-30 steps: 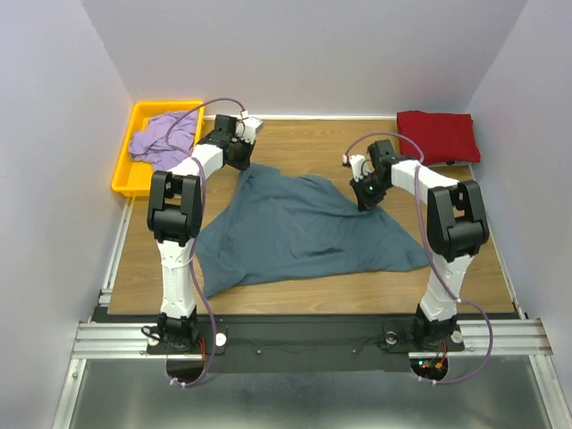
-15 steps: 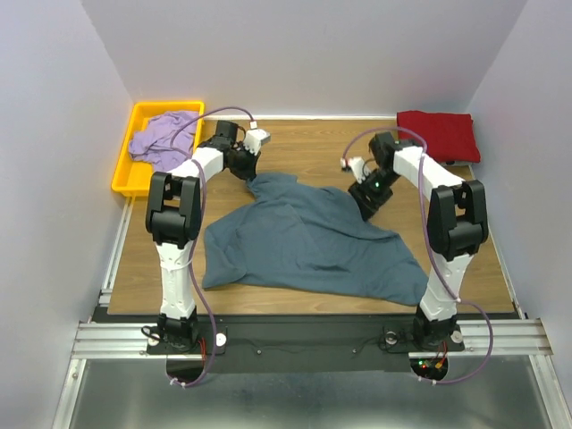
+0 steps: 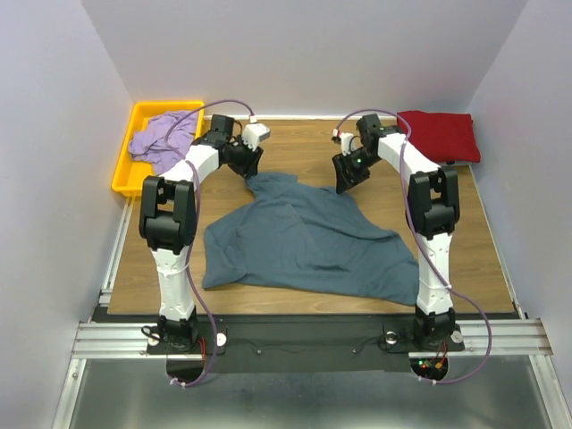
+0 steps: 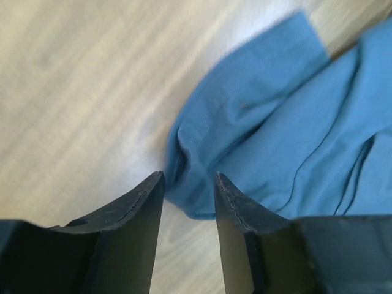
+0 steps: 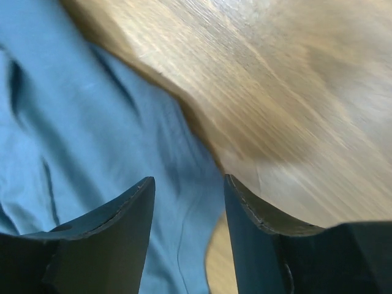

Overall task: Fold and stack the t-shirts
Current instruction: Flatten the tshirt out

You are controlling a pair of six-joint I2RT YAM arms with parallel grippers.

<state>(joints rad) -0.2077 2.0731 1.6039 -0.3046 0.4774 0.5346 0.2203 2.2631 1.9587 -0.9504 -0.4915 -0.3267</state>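
White-and-black arms (image 3: 170,268), purple cables (image 3: 221,101)

The slate blue-grey t-shirt (image 4: 275,122) lies rumpled on the pale wood table (image 4: 79,79), one rounded fold (a sleeve or a hem, hard to tell) poking out at its left. Just below that fold sits the left gripper (image 4: 188,177), its two dark fingers (image 4: 131,214) parted, the cloth's edge showing in the gap between them.

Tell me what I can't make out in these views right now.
- Top view: fingers of left hand and right hand, hidden under their own arms.
- Top view: purple shirt, partly behind left arm.
- Wrist views: blue shirt cut off by frame edges; table blurred.
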